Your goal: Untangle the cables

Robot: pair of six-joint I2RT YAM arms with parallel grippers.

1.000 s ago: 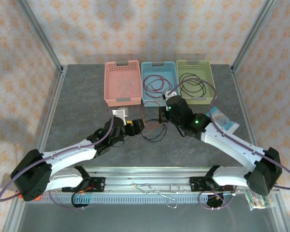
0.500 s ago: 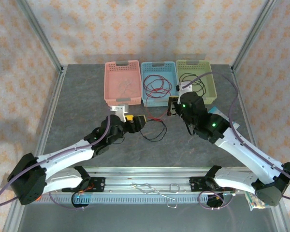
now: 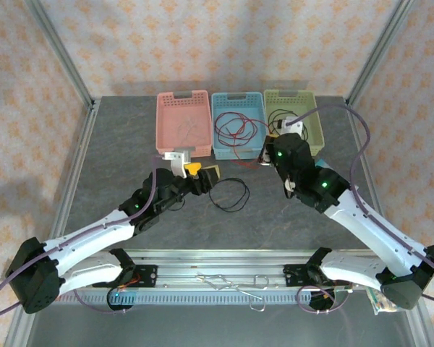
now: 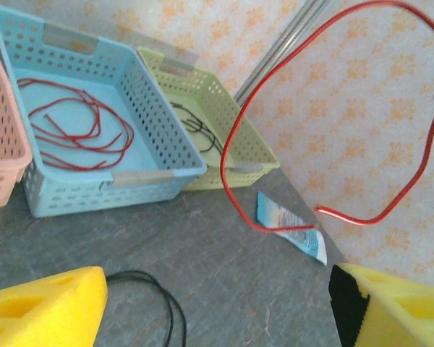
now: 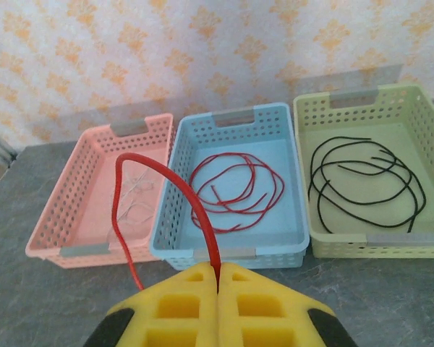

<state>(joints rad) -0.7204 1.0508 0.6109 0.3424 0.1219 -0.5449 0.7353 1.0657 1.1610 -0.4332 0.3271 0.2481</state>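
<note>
Through the right wrist camera: with the right gripper (image 5: 218, 278) clenched on the loose red cable (image 5: 117, 188), its arc rising to the left, carry the strand over the near wall of the blue basket (image 5: 228, 254), probably its proper home judging by the colours, and let go only once low enough for the springy loop to land inside. Beyond the fingers, note a pink basket (image 5: 79, 251) with a thin pale wire (image 5: 136, 196), the blue one with a coiled red cable (image 5: 239, 184), and a green basket (image 5: 405, 238) with a binned black cable (image 5: 365, 177). Through the left wrist camera: note the left gripper (image 4: 217, 311) spread wide and empty above the table (image 4: 202, 246), a black cable (image 4: 166, 303) curving on the surface near one finger; take care that the red loop hanging in the air clears that strand and the packet (image 4: 293, 233) beside the green basket. From above: find the right gripper just in front of the blue and green baskets, the left one beside the black loop, near the pink basket's front.
</note>
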